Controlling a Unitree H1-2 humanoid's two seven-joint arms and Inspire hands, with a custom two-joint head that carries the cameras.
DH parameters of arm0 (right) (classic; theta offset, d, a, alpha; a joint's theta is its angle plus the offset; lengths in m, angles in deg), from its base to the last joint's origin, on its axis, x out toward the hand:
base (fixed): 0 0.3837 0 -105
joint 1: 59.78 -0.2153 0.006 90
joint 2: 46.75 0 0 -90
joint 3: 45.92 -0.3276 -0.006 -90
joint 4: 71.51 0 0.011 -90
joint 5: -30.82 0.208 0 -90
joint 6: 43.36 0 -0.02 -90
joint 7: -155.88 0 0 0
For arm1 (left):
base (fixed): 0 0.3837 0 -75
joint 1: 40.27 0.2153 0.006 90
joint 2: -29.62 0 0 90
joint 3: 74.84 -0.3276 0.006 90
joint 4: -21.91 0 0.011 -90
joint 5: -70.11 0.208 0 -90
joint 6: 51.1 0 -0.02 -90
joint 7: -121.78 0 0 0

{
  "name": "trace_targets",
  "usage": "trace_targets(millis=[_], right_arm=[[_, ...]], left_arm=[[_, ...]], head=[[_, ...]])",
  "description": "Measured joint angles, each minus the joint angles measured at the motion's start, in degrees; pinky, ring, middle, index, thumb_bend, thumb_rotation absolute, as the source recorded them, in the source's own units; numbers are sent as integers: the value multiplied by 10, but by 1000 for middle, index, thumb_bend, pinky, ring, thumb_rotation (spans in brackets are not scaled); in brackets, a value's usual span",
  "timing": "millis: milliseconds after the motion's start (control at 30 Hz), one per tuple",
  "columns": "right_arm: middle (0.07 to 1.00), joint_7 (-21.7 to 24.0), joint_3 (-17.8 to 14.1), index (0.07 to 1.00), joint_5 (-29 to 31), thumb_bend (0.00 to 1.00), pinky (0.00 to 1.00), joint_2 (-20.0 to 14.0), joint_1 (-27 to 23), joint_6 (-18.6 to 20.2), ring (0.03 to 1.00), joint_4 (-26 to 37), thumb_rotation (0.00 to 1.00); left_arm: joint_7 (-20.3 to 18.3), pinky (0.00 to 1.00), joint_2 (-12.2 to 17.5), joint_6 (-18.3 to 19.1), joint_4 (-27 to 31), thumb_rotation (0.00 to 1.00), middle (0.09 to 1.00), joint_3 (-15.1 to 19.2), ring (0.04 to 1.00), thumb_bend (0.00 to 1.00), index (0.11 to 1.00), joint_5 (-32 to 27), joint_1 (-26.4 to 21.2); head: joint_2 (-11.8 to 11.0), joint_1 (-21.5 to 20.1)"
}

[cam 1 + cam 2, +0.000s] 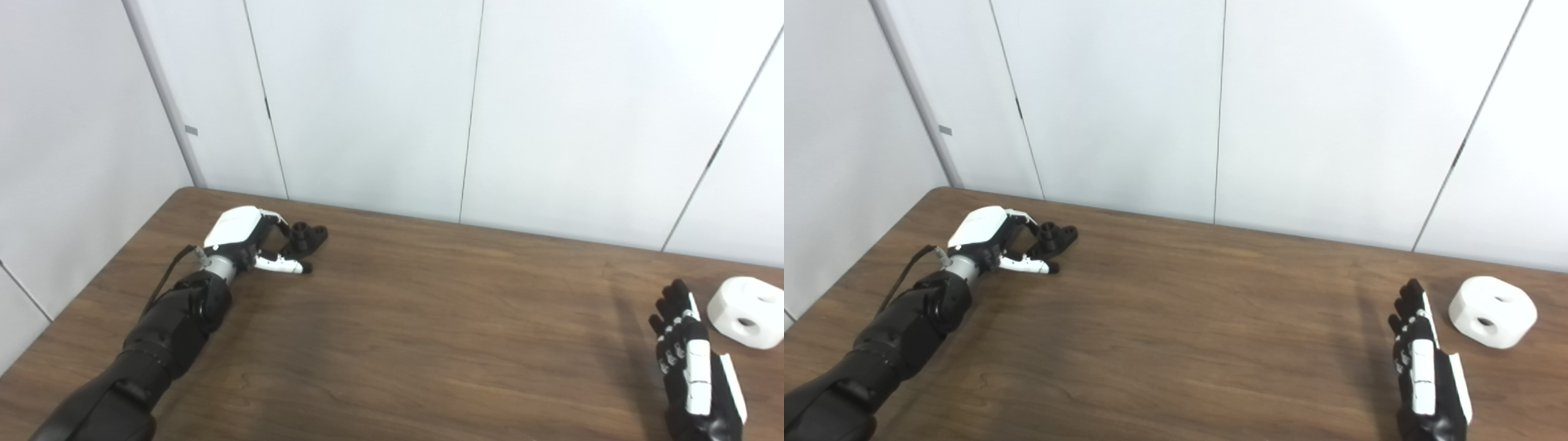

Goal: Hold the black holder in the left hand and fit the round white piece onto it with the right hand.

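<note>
At the far left corner of the brown table [392, 331], the left hand [245, 236] rests beside the black holder [306, 236], which lies flat on the wood at about three o'clock from the palm. The fingers curl over the holder's near end and the thumb stretches out along the tabletop below it; whether they already grip it cannot be told, and the holder is not lifted. Its long axis runs roughly from eight o'clock to two o'clock, with an upright peg near the hand's end.

On the opposite side, the right hand [695, 361] stands edge-on, fingers straight and close together, holding nothing. The round white piece [747, 311] sits just beside it at about three o'clock from the fingertips, apart from them, its holes showing on top and on the near side. Each hand is clearly the nearer one to its own part, and the two parts lie well apart.
</note>
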Motion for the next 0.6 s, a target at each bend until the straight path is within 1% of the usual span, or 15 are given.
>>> trace_targets(millis=[167,233,267,300,333,367,400,467,567,600], right_arm=[[997,-4,0,982,-3,345,968,4,0,0,990,0,1000],[1000,-4,0,991,-6,346,986,4,0,0,997,0,1000],[1000,-4,1,992,-6,346,989,4,0,0,999,0,1000],[1000,-4,1,988,-5,353,992,4,0,0,998,0,1000],[1000,-3,1,989,-4,354,995,4,0,0,999,0,1000],[1000,-3,0,990,-2,347,997,4,0,0,1000,0,1000],[1000,-2,0,991,-1,328,999,4,0,0,1000,0,1000],[1000,-2,0,989,1,337,996,4,0,0,1000,0,1000],[1000,-2,0,985,2,357,988,5,0,1,997,0,1000],[1000,-2,0,988,2,353,990,5,0,1,999,0,1000]], left_arm=[[0,915,-4,-1,-2,329,831,-1,906,916,665,-2,-4],[0,912,-6,-1,-2,333,828,-3,903,911,662,-2,-5],[0,915,-7,-1,-2,311,824,-3,903,904,654,-2,-6],[1,908,-7,-4,-4,216,808,-3,895,876,611,-2,-7],[2,904,-8,-9,-6,140,793,-3,888,705,552,-3,-7],[8,892,-8,-15,-9,97,762,-3,872,616,519,-3,-8],[13,893,-9,-23,-14,67,731,-6,859,560,498,-2,-9],[28,898,-8,-38,-22,51,705,-16,846,531,487,2,-10],[36,902,-6,-56,-22,48,684,-26,835,523,484,10,-13],[38,904,-6,-58,-22,49,679,-27,831,523,484,12,-14]], head=[[-1,0],[0,0],[0,0],[1,2],[-1,1],[-1,1],[-1,1],[0,2],[1,4],[2,4]])
